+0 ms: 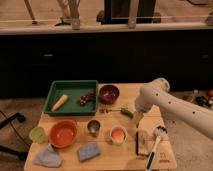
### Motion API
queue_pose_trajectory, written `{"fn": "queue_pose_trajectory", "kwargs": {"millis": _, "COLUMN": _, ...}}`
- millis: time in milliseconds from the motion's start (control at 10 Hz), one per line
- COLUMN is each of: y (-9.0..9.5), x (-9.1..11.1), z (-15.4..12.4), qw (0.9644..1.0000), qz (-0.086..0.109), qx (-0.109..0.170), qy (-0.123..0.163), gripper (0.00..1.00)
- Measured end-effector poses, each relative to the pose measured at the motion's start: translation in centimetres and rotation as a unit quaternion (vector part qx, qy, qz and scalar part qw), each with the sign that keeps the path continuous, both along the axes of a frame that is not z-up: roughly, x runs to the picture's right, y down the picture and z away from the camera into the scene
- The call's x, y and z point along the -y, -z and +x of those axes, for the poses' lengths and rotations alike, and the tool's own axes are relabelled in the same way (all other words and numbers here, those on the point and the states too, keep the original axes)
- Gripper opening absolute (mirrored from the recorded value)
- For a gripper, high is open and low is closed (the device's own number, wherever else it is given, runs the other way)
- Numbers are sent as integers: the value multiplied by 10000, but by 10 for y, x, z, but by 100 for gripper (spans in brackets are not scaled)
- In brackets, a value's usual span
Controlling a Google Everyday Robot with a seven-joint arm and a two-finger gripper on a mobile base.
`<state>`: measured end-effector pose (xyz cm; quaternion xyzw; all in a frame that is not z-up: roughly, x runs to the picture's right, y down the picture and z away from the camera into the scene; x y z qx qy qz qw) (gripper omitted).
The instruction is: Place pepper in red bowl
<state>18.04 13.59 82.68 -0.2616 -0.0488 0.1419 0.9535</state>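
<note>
We see the gripper (135, 119) low over the tabletop (107, 156), right at the pepper's (126, 112) right-hand end; whether it is spread or clamped, we cannot tell. The pepper lies on the tabletop just in front of the red bowl (109, 93), outside it. A green tray (55, 95) sits further left, and an orange bowl (63, 133) sits near the front edge.

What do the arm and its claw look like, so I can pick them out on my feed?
The arm is white with a smooth shell. It is built of thick, rounded segments that meet at a bulbous joint. No cables or labels show on it. The claw sits at the arm's lower end, just right of the green pepper. It looks narrower than the arm and tinted slightly beige, and finer detail can't be made out.
</note>
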Motion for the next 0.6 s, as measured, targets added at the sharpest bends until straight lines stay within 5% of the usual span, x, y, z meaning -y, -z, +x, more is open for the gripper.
{"fn": "queue_pose_trajectory", "kwargs": {"millis": 600, "y": -24, "x": -5, "z": -20, "qw": 9982, "qz": -175, "qx": -89, "qy": -561, "gripper": 80}}
